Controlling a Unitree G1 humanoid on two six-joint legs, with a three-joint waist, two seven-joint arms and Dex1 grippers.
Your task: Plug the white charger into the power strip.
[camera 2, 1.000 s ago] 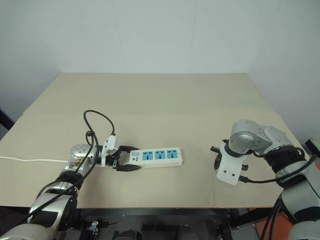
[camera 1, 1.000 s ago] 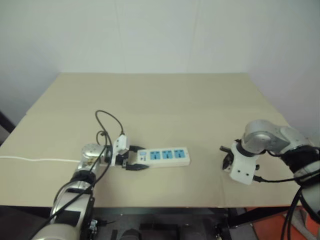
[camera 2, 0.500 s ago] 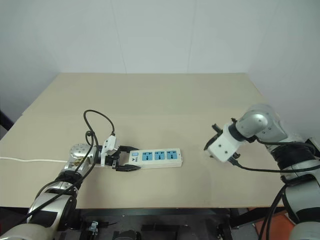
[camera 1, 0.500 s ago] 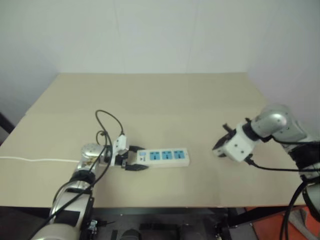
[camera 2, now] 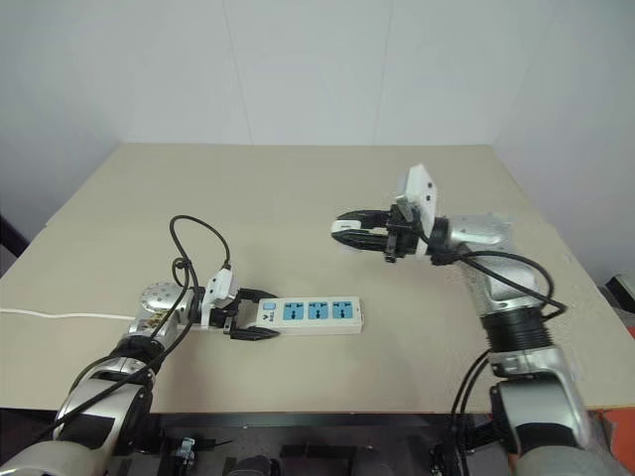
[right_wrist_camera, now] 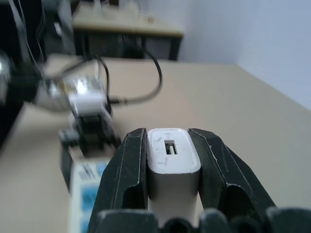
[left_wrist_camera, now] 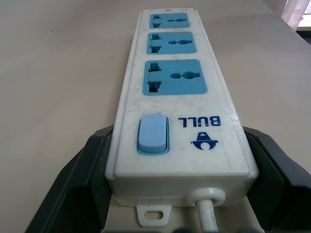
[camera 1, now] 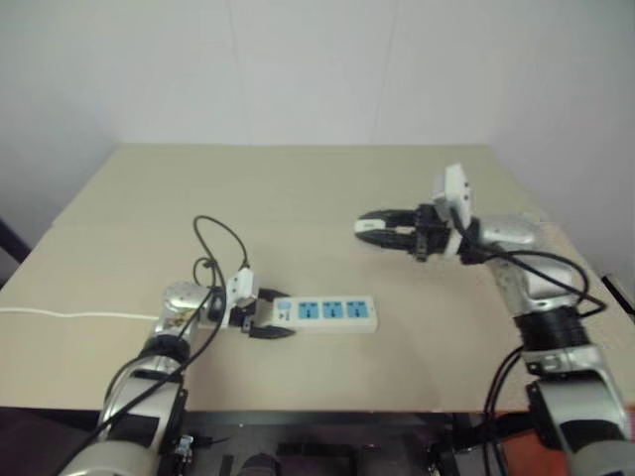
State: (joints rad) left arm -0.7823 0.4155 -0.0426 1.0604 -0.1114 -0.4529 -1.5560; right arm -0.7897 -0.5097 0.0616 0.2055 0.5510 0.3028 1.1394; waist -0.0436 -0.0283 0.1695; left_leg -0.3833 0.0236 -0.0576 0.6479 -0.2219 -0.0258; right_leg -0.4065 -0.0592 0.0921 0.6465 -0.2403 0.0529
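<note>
Right gripper [camera 2: 347, 225], earlier low near desk's right edge, now raised over desk centre, clamped on small white boxy charger [right_wrist_camera: 171, 153]. Left gripper [camera 2: 253, 315] pinches switch end of long white three-socket power strip [camera 2: 313, 313] near front edge. Insertion pending.

sockets [left_wrist_camera: 174, 83] — bare above | left hand [camera 2: 248, 315] — blocks switch end

- I stand in what looks like a robot test room or lab.
- A plain beige tabletop [camera 2: 298, 188] sits in a corner of bare white walls [camera 2: 298, 69], with nothing homely on it.
- My right wrist view catches a second beige table with dark legs [right_wrist_camera: 129, 26] further back, with blurred gear on it.
</note>
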